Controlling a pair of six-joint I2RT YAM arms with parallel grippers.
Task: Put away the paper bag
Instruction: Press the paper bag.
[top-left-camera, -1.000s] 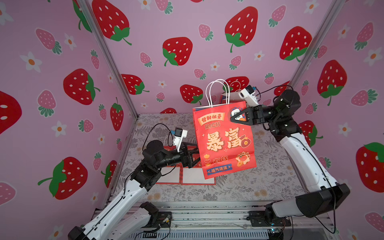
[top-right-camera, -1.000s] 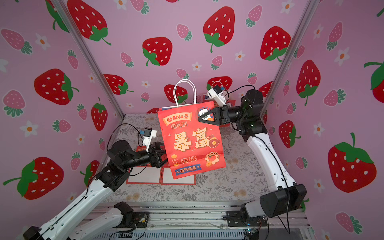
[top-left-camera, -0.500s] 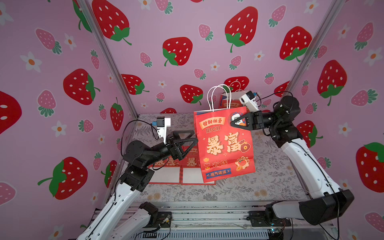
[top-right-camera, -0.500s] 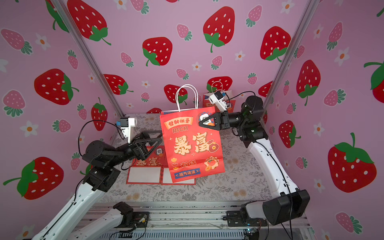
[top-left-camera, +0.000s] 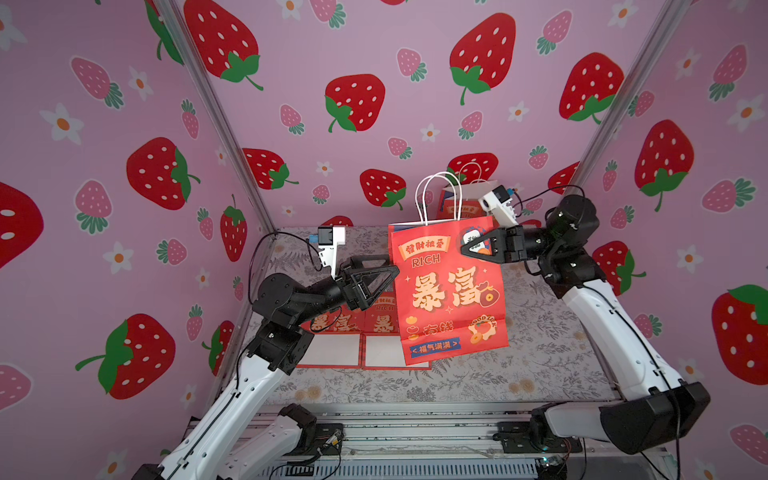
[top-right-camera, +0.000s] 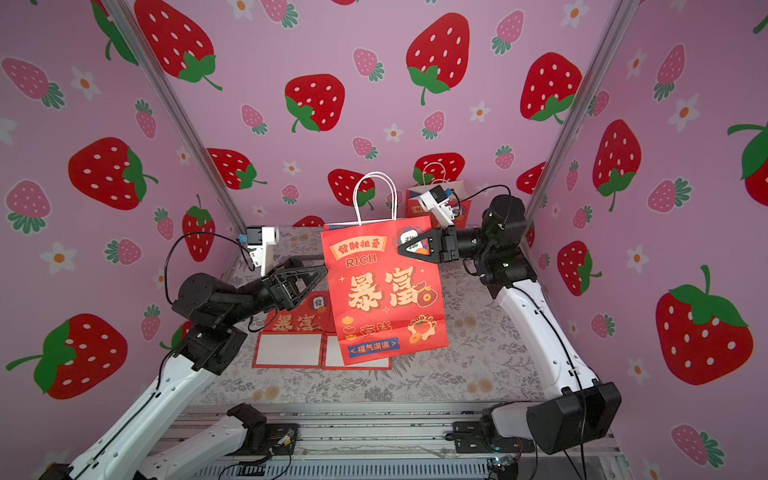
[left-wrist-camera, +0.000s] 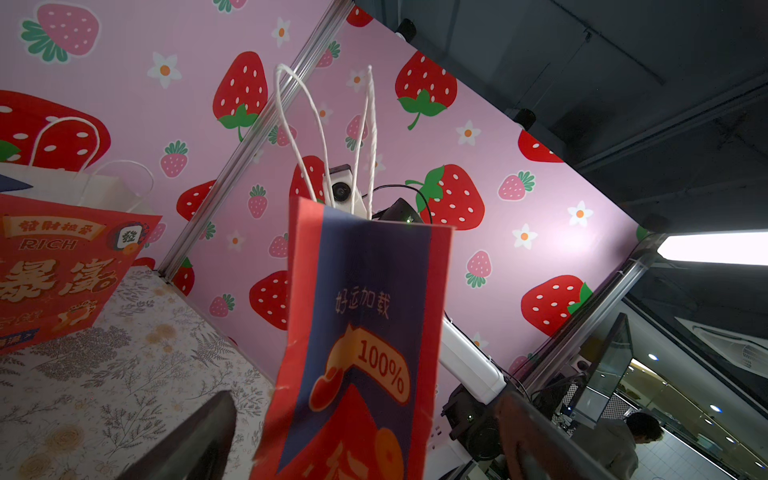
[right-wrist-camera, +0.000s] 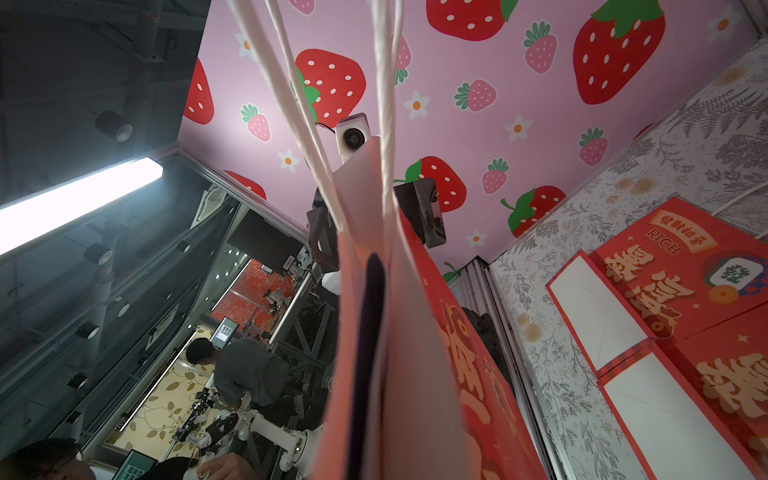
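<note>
right gripper (top-left-camera: 467, 249) clamped on paper bag (top-left-camera: 449, 291) top corner, bag aloft; left gripper (top-left-camera: 392, 265) wide open, empty, jaws either side of its side edge; advise closing squarely there

Strawberry-print walls (top-left-camera: 353, 104), floral tablecloth (top-left-camera: 540, 353), second red bag (top-left-camera: 471, 208) upright at back.

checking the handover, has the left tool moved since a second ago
Yes. The left tool moved from over the flat bags up toward the back wall, jaws open.

flat bags (top-left-camera: 334, 325) half hidden, left claw (left-wrist-camera: 365, 397) blurred
</note>
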